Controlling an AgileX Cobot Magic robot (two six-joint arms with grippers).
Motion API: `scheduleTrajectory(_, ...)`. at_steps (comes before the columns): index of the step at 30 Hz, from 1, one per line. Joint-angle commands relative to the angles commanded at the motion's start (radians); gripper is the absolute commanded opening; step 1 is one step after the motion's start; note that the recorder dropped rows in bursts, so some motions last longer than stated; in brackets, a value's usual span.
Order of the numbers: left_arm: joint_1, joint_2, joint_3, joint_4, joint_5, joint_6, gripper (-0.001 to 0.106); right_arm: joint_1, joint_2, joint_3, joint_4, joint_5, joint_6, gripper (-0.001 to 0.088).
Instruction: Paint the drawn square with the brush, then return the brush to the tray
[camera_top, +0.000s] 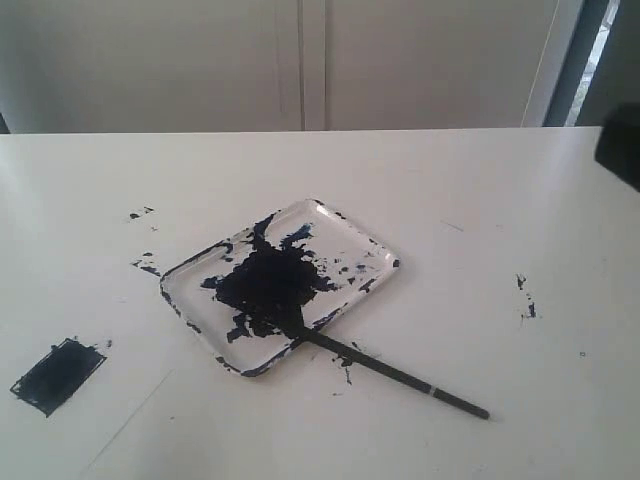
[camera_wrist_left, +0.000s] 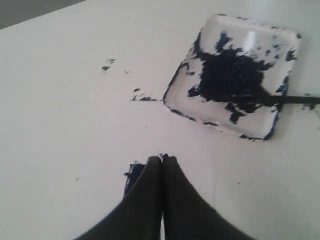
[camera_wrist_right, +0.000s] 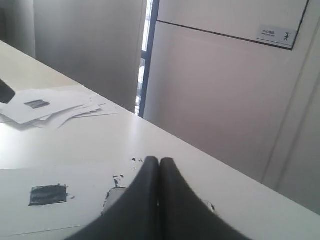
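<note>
The tray (camera_top: 375, 255) sits mid-table, its middle covered by a blue-black blotch. The brush (camera_top: 400, 375) lies with its dark tip in the blotch and its handle across the near rim onto the table. The drawn square (camera_top: 57, 375), smeared solid dark, is at the near left. My left gripper (camera_wrist_left: 162, 159) is shut and empty above the square (camera_wrist_left: 133, 176), half hiding it; the tray (camera_wrist_left: 260, 37) and brush handle (camera_wrist_left: 295, 100) lie beyond. My right gripper (camera_wrist_right: 159, 160) is shut and empty, high over the table, with the square (camera_wrist_right: 47, 194) and a tray corner (camera_wrist_right: 114, 196) below.
Dark paint splatters (camera_top: 145, 265) dot the table left of the tray, and more (camera_top: 525, 297) lie to its right. A loose pile of paper sheets (camera_wrist_right: 55, 107) rests farther along the table. A dark shape (camera_top: 622, 150) juts in at the right edge.
</note>
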Motion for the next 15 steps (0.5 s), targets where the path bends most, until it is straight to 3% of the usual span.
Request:
scheduleTrajectory(2,0.0,-0.032,0.048,-0.122,-0.004,0.118,0.0,0.0,-0.017,0.069,0.0,-0.043,0.0,0.0)
scheduleTrajectory(8,0.0,-0.082,0.231,-0.268,-0.082,0.289,0.0,0.0,-0.015,0.202,0.0,-0.073,0.027,0.0)
scheduleTrajectory(9,0.0,-0.084,0.3,-0.305,-0.14,0.357,0.0,0.0,-0.015,0.223,-0.004,-0.032,0.027,0.0)
scheduleTrajectory(11,0.0,-0.084,0.377,-0.316,-0.2,0.368,0.0,0.0,-0.015,0.231,-0.037,0.075,0.022,0.0)
scheduleTrajectory(15,0.0,-0.084,0.406,-0.332,-0.193,0.368,0.0,0.0,-0.015,0.231,-0.031,0.132,0.026,0.0)
